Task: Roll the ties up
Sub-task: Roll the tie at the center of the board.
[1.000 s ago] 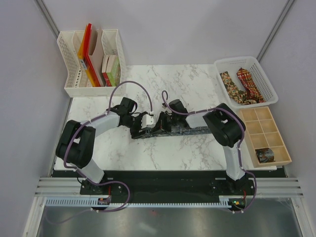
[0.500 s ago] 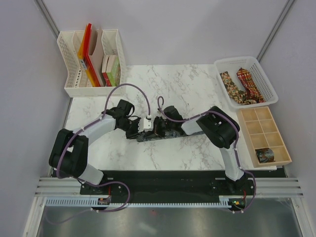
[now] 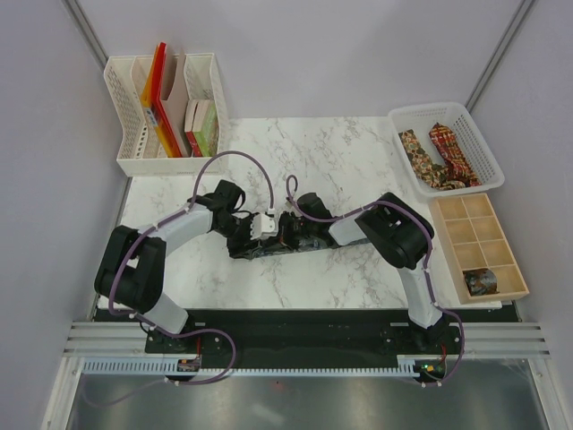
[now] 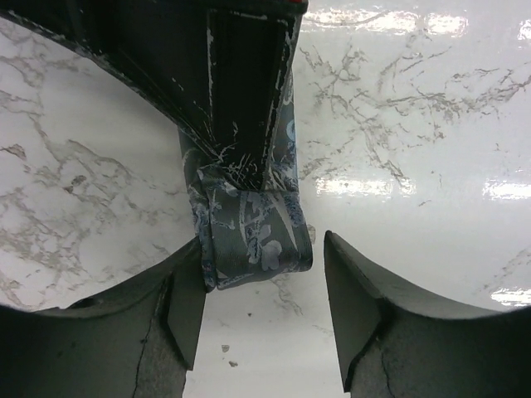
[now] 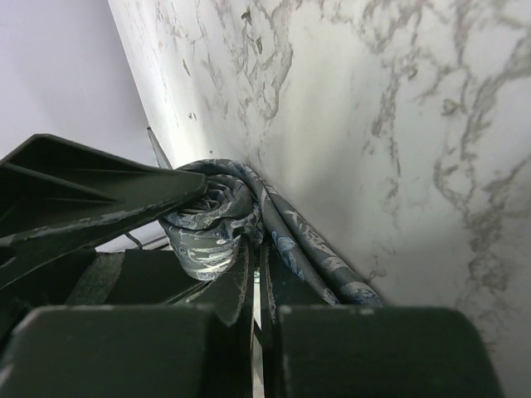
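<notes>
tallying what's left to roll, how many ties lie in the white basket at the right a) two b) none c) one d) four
a: one brown-gold tie and one red tie lie side by side in the white basket.

From above I get bright, even light, with only soft, faint shadows on the marble table (image 3: 358,269). On my left wrist feed, white glare streaks the tabletop at the right, and the left gripper's fingers (image 4: 365,315) sit dark and slightly soft at the bottom. My right wrist feed is dimmer. The grey tie (image 5: 207,224) is fairly sharp there, while the right gripper's fingers (image 5: 290,290) are near-black and blurred.
</notes>
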`<state>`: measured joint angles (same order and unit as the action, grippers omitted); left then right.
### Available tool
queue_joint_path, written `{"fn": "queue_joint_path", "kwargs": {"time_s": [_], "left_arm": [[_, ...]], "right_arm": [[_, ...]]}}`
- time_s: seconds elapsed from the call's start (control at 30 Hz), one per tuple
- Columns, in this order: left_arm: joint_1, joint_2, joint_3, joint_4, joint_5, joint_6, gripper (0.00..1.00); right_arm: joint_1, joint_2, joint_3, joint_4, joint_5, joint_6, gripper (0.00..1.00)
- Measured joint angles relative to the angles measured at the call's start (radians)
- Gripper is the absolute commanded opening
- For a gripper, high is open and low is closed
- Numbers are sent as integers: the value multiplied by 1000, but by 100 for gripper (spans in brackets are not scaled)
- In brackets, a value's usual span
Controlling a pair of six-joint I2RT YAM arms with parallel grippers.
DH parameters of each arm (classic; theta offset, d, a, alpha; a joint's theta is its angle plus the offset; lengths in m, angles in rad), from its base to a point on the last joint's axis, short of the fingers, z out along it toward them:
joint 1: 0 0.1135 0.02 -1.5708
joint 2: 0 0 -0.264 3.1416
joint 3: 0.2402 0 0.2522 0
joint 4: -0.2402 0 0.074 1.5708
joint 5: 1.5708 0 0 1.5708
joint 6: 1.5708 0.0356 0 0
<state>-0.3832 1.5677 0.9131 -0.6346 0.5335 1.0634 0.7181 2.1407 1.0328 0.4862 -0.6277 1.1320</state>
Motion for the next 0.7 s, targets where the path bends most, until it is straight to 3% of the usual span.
{"fn": "queue_joint_path", "kwargs": {"time_s": [0.07,0.27,0.57,0.7], "left_arm": [[3,0,-9,4,-1,0,60],[4,0,3,8,2,-3,42],[-54,60,87,-40,-21,-42,38],[-66,108,130,-61,-26,-62,39]], "right_arm": [[0,0,0,0,0,-3,0],[0,0,2,-5,0,-11,0],[-11,0,3,-12,-11,-11,0],[-17,0,3,-13,-16,-9,8]]}}
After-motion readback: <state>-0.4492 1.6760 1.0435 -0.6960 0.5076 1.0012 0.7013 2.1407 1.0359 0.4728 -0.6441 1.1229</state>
